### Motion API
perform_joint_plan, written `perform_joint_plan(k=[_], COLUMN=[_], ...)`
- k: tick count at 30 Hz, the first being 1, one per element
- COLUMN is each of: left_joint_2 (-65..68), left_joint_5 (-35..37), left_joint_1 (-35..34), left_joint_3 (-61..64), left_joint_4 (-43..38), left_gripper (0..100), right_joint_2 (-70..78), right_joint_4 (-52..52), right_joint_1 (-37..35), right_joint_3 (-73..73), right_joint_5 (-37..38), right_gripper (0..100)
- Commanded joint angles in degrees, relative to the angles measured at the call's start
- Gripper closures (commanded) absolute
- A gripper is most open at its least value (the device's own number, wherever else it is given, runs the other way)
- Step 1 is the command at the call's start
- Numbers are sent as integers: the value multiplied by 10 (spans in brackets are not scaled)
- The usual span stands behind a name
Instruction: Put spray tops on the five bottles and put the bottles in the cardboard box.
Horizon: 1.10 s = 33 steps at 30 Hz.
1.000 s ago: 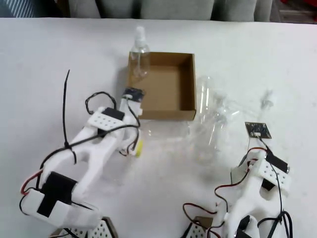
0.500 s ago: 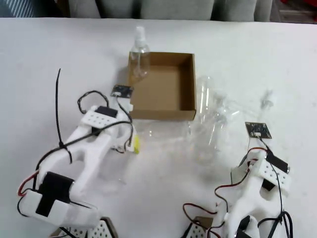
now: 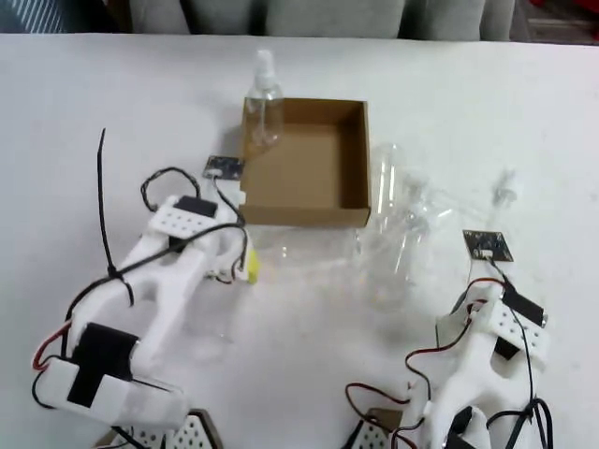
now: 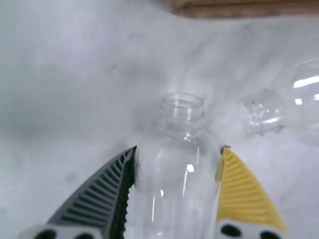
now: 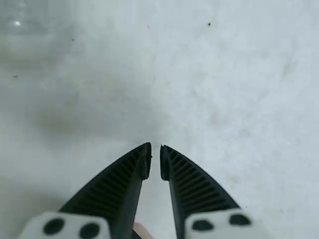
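A white table (image 3: 112, 84) runs across the high view, with grey upholstered seat backs (image 3: 328, 14) lined up beyond its far edge. Near the middle of the table sits the cardboard box (image 3: 309, 216), open at the top and shallow. At its far left corner a capped bottle (image 3: 263, 105) stands upright with a spray top already on it; whether it stands inside the box or just behind the wall cannot be told. To the right of the box, close to its side wall, a heap of clear bottles (image 3: 398, 238) lies on the table, touching and overlapping one another, and a small clear piece (image 3: 505, 185) lies apart from them farther right, too faint to identify. The left gripper (image 4: 178, 149) is down at the table just in front of the box's front left corner, and its grey finger (image 4: 107, 191) and yellow finger (image 4: 239, 186) press against opposite sides of an open-necked bottle (image 4: 172, 189), closed as far as the bottle's body allows. This bottle has no spray top, and its bare threaded mouth points toward the box's front wall, with the neck of another clear bottle (image 4: 261, 117) lying just beside it. The right gripper (image 5: 154, 155) hangs over bare table at the near right, its two black fingers drawn together with only a thin slit between the tips and nothing held
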Motion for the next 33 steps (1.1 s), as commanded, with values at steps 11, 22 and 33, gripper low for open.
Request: perform_joint_plan(k=[11, 22, 33], left_joint_2=[-18, -17, -16], left_joint_5=[4, 4, 4], left_joint_1=[-7, -14, -9], left_joint_3=[-68, -70, -74], left_joint_4=[60, 19, 11], left_gripper=[676, 676, 676], right_joint_2=[1, 1, 1], right_joint_4=[-5, -5, -5], right_joint_1=[-5, -5, -5], right_joint_3=[-3, -3, -3], right_joint_5=[7, 7, 7], right_gripper=[978, 978, 978])
